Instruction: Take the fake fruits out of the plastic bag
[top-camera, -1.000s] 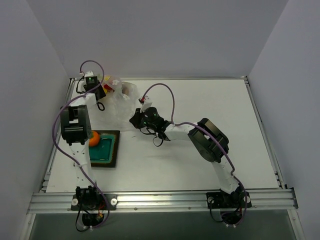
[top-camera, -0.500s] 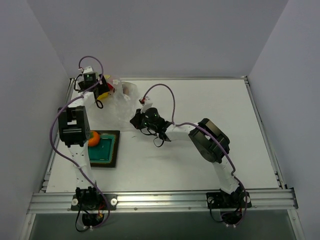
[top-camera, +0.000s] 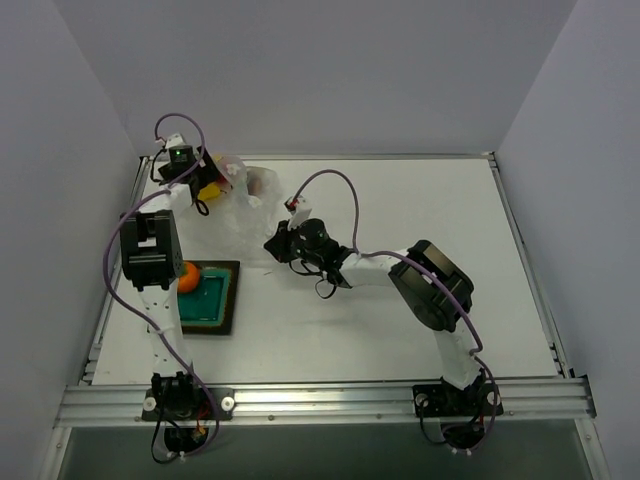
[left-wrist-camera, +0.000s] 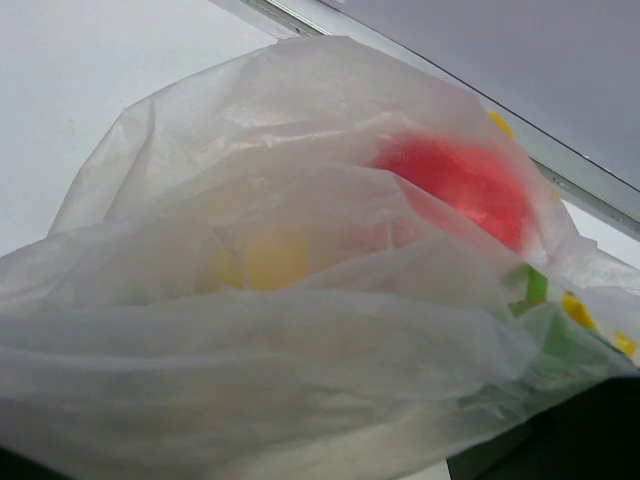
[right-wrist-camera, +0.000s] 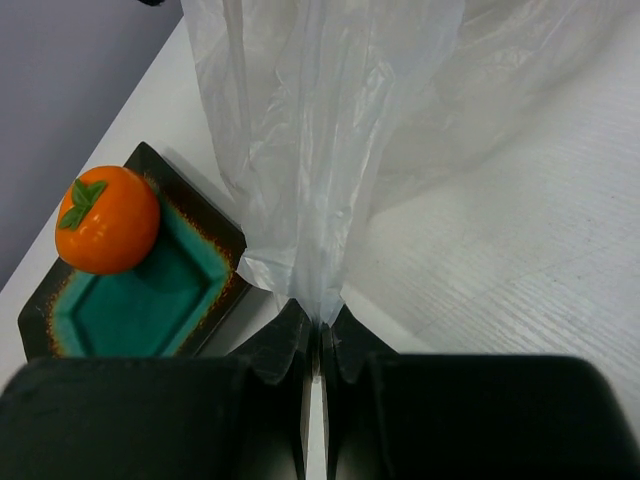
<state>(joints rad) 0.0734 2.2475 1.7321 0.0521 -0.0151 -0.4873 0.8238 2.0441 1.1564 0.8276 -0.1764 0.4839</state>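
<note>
The plastic bag (top-camera: 238, 205) lies at the back left of the table and fills the left wrist view (left-wrist-camera: 300, 330). Through its film show a red fruit (left-wrist-camera: 462, 182) and a yellow fruit (left-wrist-camera: 270, 258). A darker fruit (top-camera: 263, 182) shows in the bag's right part. The orange fruit (top-camera: 188, 275) sits on the green tray (top-camera: 214, 305), also seen in the right wrist view (right-wrist-camera: 107, 220). My left gripper (top-camera: 198, 182) is open at the bag's back left end, its jaws wide at the frame corners with film bulging between them (left-wrist-camera: 320, 465). My right gripper (right-wrist-camera: 318, 325) is shut on a bunched edge of the bag.
The green tray with its dark rim (right-wrist-camera: 60, 290) stands left of my right gripper, near the left arm's upper link (top-camera: 150, 250). The table's back rail (top-camera: 400, 156) and left wall run close behind the bag.
My left gripper has opened wide and shifted slightly back and left at the bag. The right arm's elbow swung a little right while its jaws stayed shut on the bag.
</note>
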